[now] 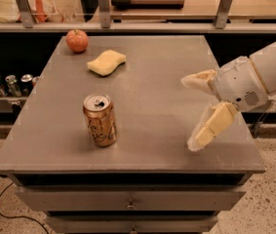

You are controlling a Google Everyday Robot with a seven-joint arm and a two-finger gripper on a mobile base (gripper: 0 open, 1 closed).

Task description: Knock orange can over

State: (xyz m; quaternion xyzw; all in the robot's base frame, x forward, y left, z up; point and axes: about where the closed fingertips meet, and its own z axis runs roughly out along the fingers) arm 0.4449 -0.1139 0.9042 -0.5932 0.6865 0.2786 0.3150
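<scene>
The orange can [100,120] stands upright on the grey table [152,72], near its front left. It is shiny copper-orange with a silver pull-tab top and script lettering. My gripper [190,112] is at the right side of the table, well to the right of the can and apart from it. Its two pale fingers are spread wide: one finger [198,80] points left, the other finger [209,126] slants down toward the table's front. It holds nothing.
A red apple [77,40] sits at the back left corner. A yellow sponge [107,62] lies just right of it. Several small silver cans [10,84] stand on a lower shelf to the left. A railed counter [142,26] runs behind the table.
</scene>
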